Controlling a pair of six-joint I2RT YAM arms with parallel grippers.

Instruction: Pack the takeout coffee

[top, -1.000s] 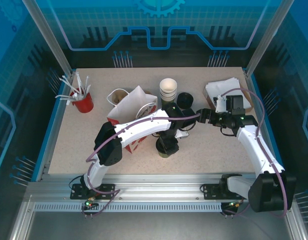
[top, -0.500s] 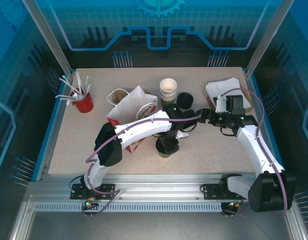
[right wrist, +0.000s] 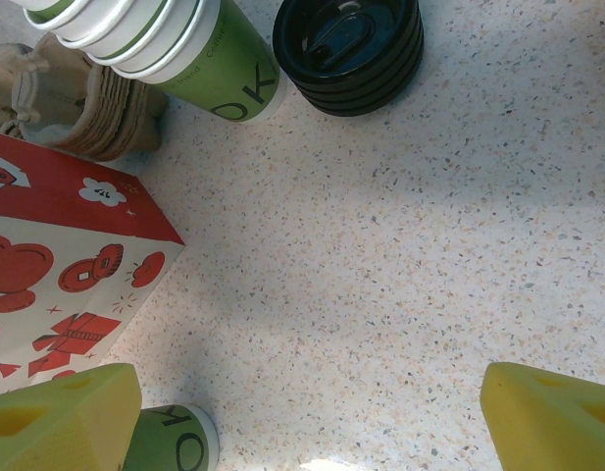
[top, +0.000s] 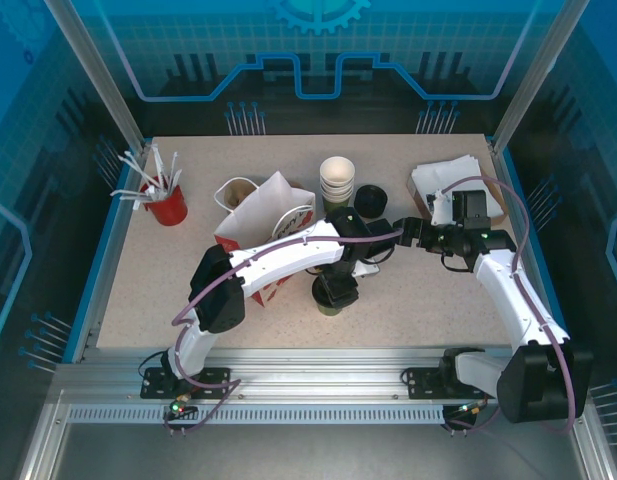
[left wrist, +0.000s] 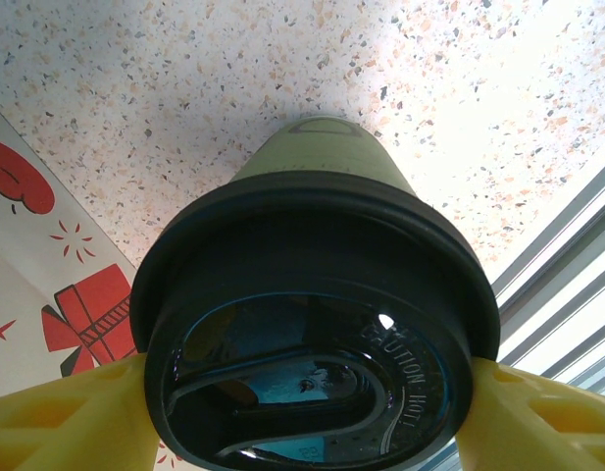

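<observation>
A speckled surface (top: pixel 438 300) edged in blue is shown inside an enclosure of blue patterned panels (top: pixel 318 60). "HOT" is read on the black lid (left wrist: pixel 312 324) of the coffee cup (left wrist: pixel 317 167), which stands near the front centre beside a red-and-white printed bag (top: pixel 263 215). "OK" is printed on the stacked cups (right wrist: pixel 184 49), beside stacked lids (right wrist: pixel 349 39). White sticks are held in a red cup (top: pixel 168 207). The lid is flanked closely by the left gripper (top: pixel 336 283); a grip cannot be confirmed. The right gripper (right wrist: pixel 312 417) is spread wide over bare surface.
</observation>
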